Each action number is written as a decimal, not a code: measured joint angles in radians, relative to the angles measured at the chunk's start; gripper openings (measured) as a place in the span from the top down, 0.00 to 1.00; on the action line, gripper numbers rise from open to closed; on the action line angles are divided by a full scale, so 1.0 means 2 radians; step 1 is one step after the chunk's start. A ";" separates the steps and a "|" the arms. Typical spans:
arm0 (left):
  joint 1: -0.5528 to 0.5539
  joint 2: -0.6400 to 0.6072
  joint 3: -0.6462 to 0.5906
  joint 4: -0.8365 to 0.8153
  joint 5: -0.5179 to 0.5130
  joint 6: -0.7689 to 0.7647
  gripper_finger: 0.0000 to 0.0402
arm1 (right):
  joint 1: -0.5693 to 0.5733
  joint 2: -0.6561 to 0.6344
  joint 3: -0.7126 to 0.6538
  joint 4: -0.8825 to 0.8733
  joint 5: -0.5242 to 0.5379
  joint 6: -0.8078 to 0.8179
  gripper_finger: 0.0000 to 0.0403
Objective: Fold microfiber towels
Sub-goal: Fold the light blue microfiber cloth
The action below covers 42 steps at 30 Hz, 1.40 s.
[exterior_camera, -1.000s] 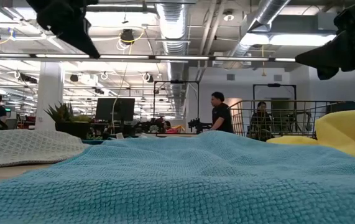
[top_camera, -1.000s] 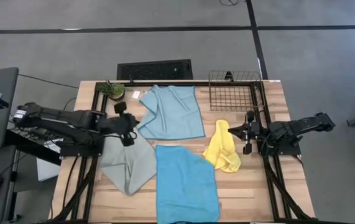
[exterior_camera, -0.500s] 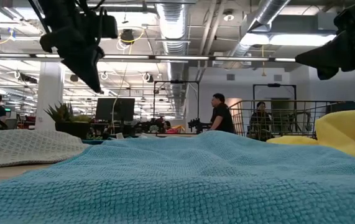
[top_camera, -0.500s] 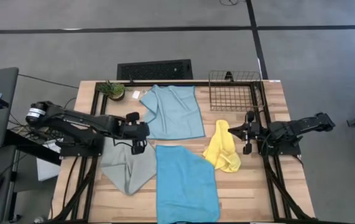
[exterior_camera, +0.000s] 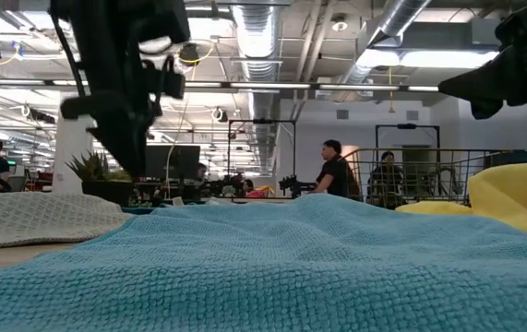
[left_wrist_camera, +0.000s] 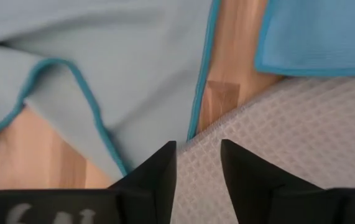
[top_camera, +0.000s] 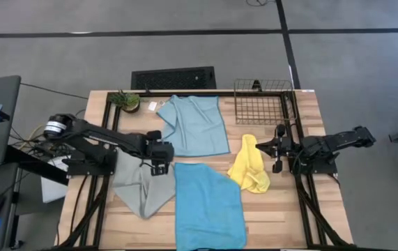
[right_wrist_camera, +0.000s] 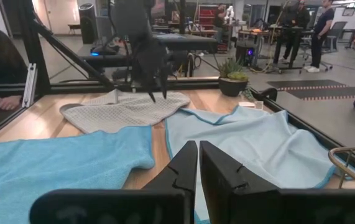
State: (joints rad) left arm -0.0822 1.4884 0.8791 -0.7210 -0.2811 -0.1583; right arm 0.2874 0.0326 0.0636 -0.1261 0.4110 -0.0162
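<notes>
Four microfiber towels lie spread on the wooden table. The pale blue towel (top_camera: 193, 125) is at the far middle, the cyan-blue towel (top_camera: 209, 206) at the near middle, the grey-green towel (top_camera: 143, 187) at the near left, and the bunched yellow towel (top_camera: 249, 166) to the right. My left gripper (left_wrist_camera: 198, 158) points steeply down, open, over the grey-green towel's far right corner (left_wrist_camera: 239, 118), beside the pale blue towel's hem (left_wrist_camera: 199, 93). My right gripper (top_camera: 277, 150) waits shut and level at the table's right side, near the yellow towel. My left gripper's open fingertips (right_wrist_camera: 154, 96) stand at the far right corner of the grey-green towel (right_wrist_camera: 121, 111), coming from above. They do not touch the cloth.
A wire mesh basket (top_camera: 261, 101) stands at the far right of the table and a small potted plant (top_camera: 124, 100) at the far left. Bare wood (left_wrist_camera: 221, 102) shows between the three towels near my left gripper. People stand in the room beyond the table.
My left gripper has gone almost straight down, from above the table's left part to the grey-green towel's far right corner, tipping to point more steeply down. The towels lie as before.
</notes>
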 joint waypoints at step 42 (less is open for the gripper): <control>0.022 0.115 0.001 0.055 -0.069 -0.032 0.69 | 0.000 0.000 0.000 0.000 -0.001 -0.001 0.89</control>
State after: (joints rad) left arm -0.0376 1.7183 0.8815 -0.6109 -0.4187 -0.2218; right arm 0.2874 0.0326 0.0637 -0.1261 0.4089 -0.0174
